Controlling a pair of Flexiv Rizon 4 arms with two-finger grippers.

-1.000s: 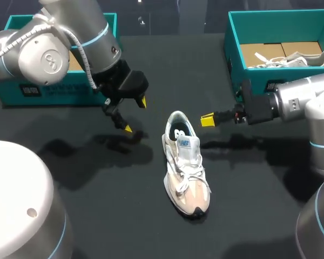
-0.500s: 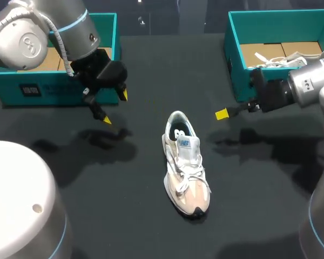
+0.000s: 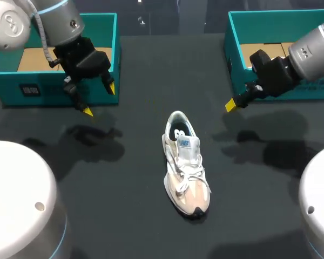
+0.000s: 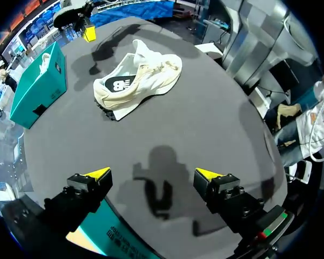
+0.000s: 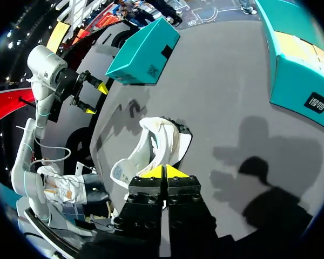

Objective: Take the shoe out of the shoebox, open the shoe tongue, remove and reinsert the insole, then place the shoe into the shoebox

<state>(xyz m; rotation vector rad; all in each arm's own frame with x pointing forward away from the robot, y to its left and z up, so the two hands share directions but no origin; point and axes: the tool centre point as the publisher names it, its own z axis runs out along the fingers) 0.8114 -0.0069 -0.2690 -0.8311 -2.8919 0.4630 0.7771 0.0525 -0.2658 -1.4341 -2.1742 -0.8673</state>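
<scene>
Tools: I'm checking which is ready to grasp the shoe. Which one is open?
The left tool: its yellow tips stand wide apart with nothing between them, while the right tool has its tips pressed together.

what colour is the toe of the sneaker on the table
The white lace-up sneaker has a pale peach-beige toe, clearest in the head view.

The shoe (image 3: pixel 184 162) lies in the middle of the worktop (image 3: pixel 124 216), toe near. Bare surface runs all round it: wide lanes to its left and right, and a broad strip between its heel and two teal boxes. The left box (image 3: pixel 11 89) stands far left. The left arm (image 3: pixel 48 21) covers its far-left corner and middle, with spread jaws just in front of its near wall. The right arm (image 3: pixel 308 51) crosses the right box (image 3: pixel 235 65) at far right, closed jaws off its near-left corner. White arm bases (image 3: pixel 16 199) crowd both near corners.
</scene>
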